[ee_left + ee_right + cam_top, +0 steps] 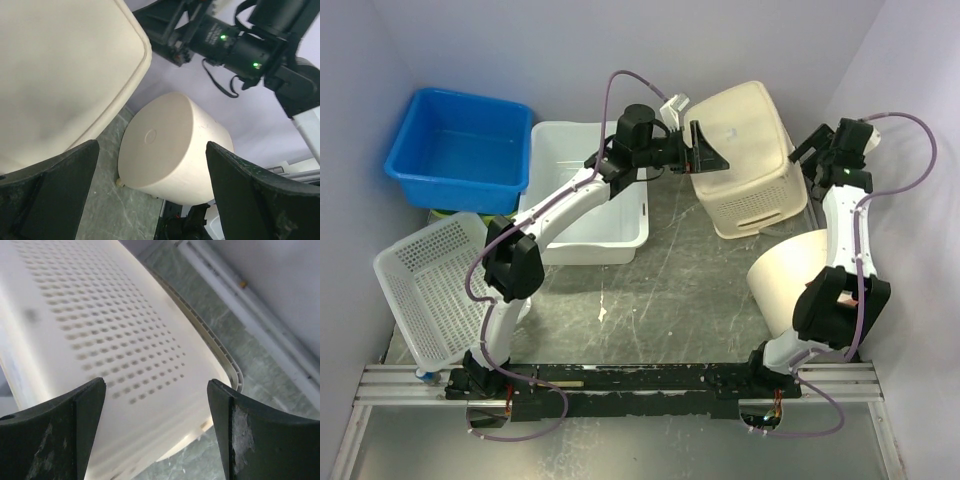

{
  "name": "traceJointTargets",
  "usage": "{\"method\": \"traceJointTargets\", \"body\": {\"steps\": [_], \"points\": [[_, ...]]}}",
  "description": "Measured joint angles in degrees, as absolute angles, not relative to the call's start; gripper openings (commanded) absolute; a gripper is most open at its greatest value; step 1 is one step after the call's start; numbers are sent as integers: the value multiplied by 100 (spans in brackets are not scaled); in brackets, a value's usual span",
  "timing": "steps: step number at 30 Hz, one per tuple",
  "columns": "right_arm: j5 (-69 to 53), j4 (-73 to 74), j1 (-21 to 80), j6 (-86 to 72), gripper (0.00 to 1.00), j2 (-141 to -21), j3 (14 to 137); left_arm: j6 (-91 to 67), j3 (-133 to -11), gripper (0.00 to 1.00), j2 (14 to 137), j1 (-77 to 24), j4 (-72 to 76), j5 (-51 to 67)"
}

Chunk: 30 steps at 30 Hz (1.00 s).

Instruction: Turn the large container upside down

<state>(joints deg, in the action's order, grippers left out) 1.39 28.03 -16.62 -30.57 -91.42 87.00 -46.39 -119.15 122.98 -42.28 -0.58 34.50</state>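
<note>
The large cream container point(745, 150) stands at the back right with its flat bottom up and its rim toward the table. Its bottom fills the upper left of the left wrist view point(60, 75). Its perforated side fills the right wrist view point(100, 315). My left gripper point(705, 150) is open and empty at the container's left side, with the container just to the right of its fingers point(152, 150). My right gripper point(808, 152) is open at the container's right side, its jaws spread over the perforated wall point(156, 390) without touching it.
A round cream bucket point(790, 275) lies on its side by the right arm, also in the left wrist view point(170, 145). A white bin point(585, 190) and a blue bin point(460, 145) stand at the back left. A white perforated basket point(430, 285) leans at the left.
</note>
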Motion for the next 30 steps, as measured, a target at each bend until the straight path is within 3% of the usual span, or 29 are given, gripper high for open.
{"method": "traceJointTargets", "body": {"steps": [9,14,19,30], "points": [[252,2805,-1457,-2842,84,-8340,9050,-3990,-11039,99,11627,-4014,-499,3100],[709,2716,-126,-2370,84,-8355,9240,-3551,-10051,99,10597,-3555,-838,2821],[808,2762,882,-2056,84,-9032,9292,-3079,-9631,99,9701,-3258,-1297,2268],[1100,3214,1802,-1800,84,-11063,10394,-2604,-8860,99,8722,-3205,-2147,1293]]}}
